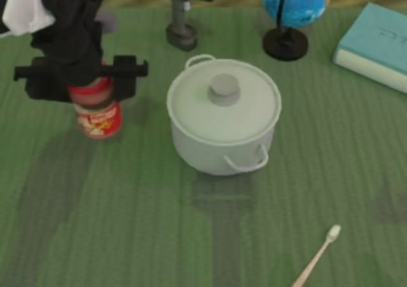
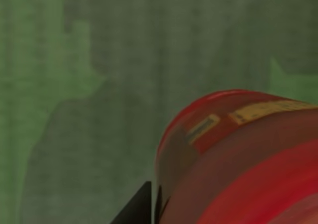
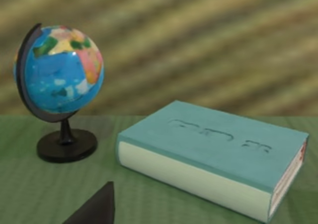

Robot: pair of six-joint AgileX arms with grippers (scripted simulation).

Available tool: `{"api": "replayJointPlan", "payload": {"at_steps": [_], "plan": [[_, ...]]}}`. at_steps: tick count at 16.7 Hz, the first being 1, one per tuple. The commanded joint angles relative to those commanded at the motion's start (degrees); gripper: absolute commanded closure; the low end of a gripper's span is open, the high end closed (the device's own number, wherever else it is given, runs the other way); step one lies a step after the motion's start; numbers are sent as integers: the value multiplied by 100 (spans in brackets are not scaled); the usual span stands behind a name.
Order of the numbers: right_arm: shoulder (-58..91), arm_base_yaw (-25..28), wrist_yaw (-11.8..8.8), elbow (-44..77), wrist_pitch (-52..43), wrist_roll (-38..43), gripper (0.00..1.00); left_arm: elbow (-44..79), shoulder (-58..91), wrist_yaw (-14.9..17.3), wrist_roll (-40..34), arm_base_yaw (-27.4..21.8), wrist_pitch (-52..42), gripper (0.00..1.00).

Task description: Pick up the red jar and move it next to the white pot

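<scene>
- The left gripper (image 1: 86,83) sits over the table's left side, clamped across the top of the red jar (image 1: 96,112), one finger on each side of the lid.
- The jar hangs from directly under the gripper, upright or close to it; its printed label faces the top camera.
- Whether the jar's base touches the green table (image 1: 127,236) or is raised off it cannot be told from above.
- In the left wrist view the jar (image 2: 238,159) fills the near corner, right against the gripper, and one dark fingertip (image 2: 136,209) shows beside it; the green table lies beyond.
- The white pot (image 1: 222,118) stands to the right of the gripper, near the table's middle, lid on, a gap of bare table between it and the jar.
- A grey drill (image 1: 181,13) stands beyond the gripper and to its right, at the far edge.
- A globe (image 1: 292,7) and a teal book (image 1: 375,42) lie far right of the gripper, beyond the pot.
- A toothbrush (image 1: 318,255) lies at the near right edge, well apart from the jar.
- The right gripper is outside the top view; its wrist camera faces the globe (image 3: 57,70) and book (image 3: 213,154), with only a dark tip (image 3: 97,206) visible, so I cannot tell if it is open or closed.
</scene>
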Motion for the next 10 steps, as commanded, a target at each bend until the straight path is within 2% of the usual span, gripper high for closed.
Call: {"api": "replayJointPlan", "payload": {"at_steps": [6,10], "plan": [[0,0,0,0,0,0,0,-56,10,-16,-49,-11,44,100],[0,0,0,0,0,0,0,-317,262,-15,-26,2,540,100]]}}
